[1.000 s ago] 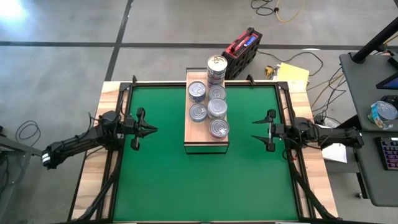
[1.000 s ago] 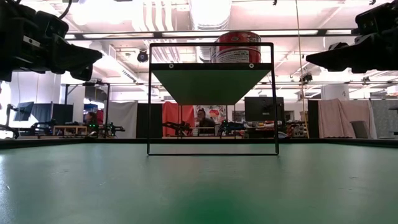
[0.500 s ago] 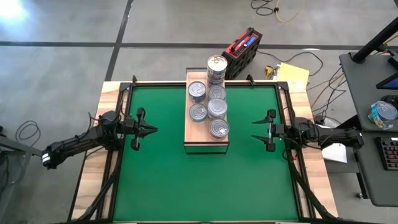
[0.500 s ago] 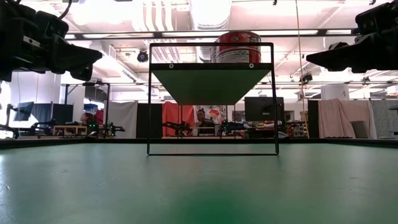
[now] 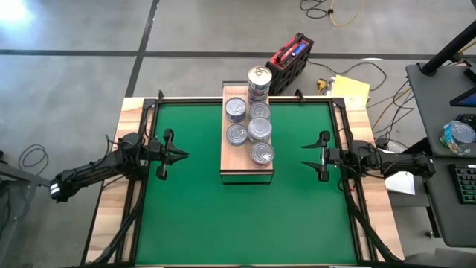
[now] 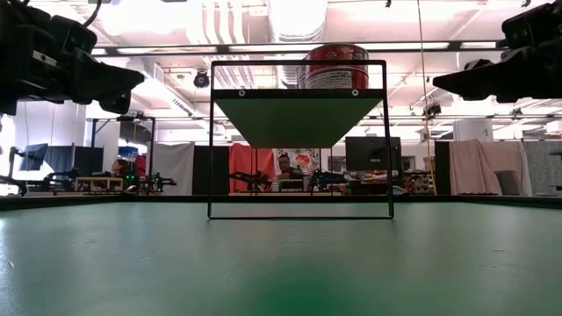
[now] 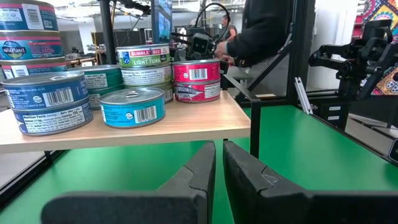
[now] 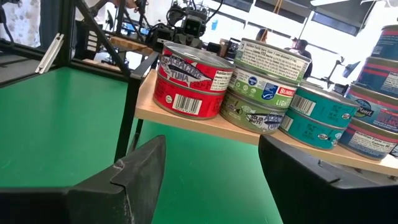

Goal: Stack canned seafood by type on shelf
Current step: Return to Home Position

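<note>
The light-wood shelf stands on the green mat at the table's far middle, on a dark frame. Several tins rest on it in short stacks: red, green, teal and blue; a taller stack stands at the far end. My left gripper hovers left of the shelf, shut and empty, its fingers pointing at it. My right gripper hovers right of the shelf, open and empty; the red stack is nearest to it.
A red and black object and yellow paper lie beyond the table's far edge. A desk stands to the right. A person shows in the room behind. Open green mat lies near the front edge.
</note>
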Available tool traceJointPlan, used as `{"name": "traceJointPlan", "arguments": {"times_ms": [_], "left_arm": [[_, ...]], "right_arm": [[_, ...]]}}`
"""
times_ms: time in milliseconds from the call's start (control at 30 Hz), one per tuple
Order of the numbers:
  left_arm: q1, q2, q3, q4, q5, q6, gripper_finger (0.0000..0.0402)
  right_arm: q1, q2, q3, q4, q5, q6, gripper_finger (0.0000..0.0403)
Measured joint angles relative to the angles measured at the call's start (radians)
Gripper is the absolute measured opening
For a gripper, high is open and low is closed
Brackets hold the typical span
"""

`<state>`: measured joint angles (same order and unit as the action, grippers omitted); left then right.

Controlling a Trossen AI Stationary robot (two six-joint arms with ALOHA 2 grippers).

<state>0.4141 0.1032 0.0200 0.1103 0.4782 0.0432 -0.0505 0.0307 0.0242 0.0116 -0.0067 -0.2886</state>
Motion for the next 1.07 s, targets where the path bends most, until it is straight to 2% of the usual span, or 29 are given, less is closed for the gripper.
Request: {"name": "traceJointPlan", "arguments": {"times_ms": [1067], "left_arm": [[0.000,0.000,0.000,0.000,0.000,0.000,0.0016]], "right_arm": [[0.000,0.000,0.000,0.000,0.000,0.000,0.0297]]}}
